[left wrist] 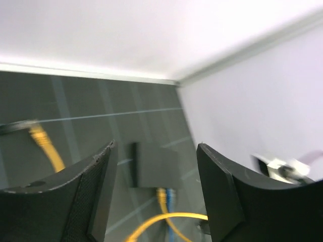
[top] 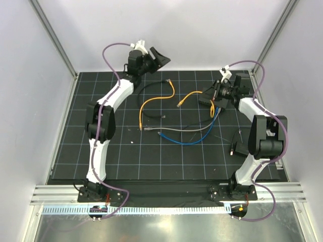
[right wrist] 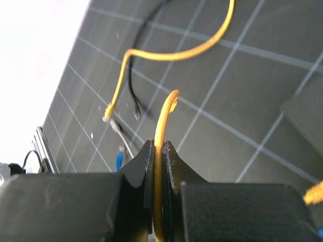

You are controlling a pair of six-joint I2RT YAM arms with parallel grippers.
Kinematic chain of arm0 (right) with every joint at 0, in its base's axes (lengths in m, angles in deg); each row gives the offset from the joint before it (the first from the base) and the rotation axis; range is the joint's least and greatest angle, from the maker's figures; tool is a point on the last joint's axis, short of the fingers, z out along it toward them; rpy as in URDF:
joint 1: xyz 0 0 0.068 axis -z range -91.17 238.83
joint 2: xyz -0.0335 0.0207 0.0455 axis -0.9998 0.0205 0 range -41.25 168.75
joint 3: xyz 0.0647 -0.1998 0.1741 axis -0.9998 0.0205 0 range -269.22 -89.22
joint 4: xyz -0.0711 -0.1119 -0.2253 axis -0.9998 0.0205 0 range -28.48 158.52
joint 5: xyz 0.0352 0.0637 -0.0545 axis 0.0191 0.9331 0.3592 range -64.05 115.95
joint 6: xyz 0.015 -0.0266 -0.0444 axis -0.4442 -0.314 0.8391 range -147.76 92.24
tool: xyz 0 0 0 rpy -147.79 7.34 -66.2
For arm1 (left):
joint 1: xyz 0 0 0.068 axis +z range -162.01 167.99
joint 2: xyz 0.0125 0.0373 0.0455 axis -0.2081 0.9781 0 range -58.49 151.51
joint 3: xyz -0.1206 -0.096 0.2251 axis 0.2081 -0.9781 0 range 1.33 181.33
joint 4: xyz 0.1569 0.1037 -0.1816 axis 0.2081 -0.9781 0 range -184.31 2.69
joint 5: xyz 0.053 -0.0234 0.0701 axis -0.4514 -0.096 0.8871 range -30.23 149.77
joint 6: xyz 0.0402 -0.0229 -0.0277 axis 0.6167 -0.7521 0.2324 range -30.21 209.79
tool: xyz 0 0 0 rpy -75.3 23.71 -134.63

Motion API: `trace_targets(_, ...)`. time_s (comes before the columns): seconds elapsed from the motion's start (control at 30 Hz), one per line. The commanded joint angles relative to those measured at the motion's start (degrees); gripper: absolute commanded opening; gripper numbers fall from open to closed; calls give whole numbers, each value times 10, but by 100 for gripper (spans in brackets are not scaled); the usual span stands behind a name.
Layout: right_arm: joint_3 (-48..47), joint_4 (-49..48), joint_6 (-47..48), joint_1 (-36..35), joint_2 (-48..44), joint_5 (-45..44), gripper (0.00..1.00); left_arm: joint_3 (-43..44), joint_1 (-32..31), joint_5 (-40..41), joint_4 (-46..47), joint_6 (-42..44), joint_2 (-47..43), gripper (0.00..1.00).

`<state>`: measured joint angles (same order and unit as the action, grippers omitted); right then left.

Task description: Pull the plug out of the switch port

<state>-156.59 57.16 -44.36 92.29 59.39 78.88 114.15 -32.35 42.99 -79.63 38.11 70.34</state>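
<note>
A: Right gripper (right wrist: 160, 151)?
B: Clamped on the yellow cable (right wrist: 162, 116). Strand pinched between both fingers, low over the mat (top: 101, 151).
A: Left gripper (left wrist: 156, 145)?
B: Spread wide, holding nothing. Raised near the mat's far edge.
A: Switch (left wrist: 156, 166)?
B: Flat on the mat, far right, just beside the right gripper. A blue cable (left wrist: 169, 194) and a yellow one run into one edge.
</note>
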Motion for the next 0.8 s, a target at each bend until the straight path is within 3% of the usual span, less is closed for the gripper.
trace_targets(0.0, -28, 121, 89, 1, -18, -7, 5, -16, -43, -46, 24, 20, -24, 66)
trace_targets(0.13, -44, 153, 111, -1, -1, 2, 8, -15, -74, -57, 16, 39, -26, 64)
trace_targets(0.23, -68, 208, 145, -5, 12, 7, 19, -3, -88, -66, 16, 33, -15, 64)
trace_targets(0.27, -67, 211, 145, -5, 13, -2, 29, 3, -91, -70, 15, 28, -4, 64)
trace_targets(0.33, -69, 215, 146, -5, 11, -25, 35, 21, -99, -84, 13, 25, 8, 63)
trace_targets(0.47, -54, 209, 137, 1, -16, -70, 58, 30, -109, -100, 13, 9, 32, 61)
trace_targets(0.6, -44, 191, 118, 19, -26, -85, 65, 29, -113, -105, 10, 9, 41, 59)
trace_targets(0.77, -35, 175, 117, 23, -31, -28, 75, 29, -115, -102, 8, 10, 38, 57)
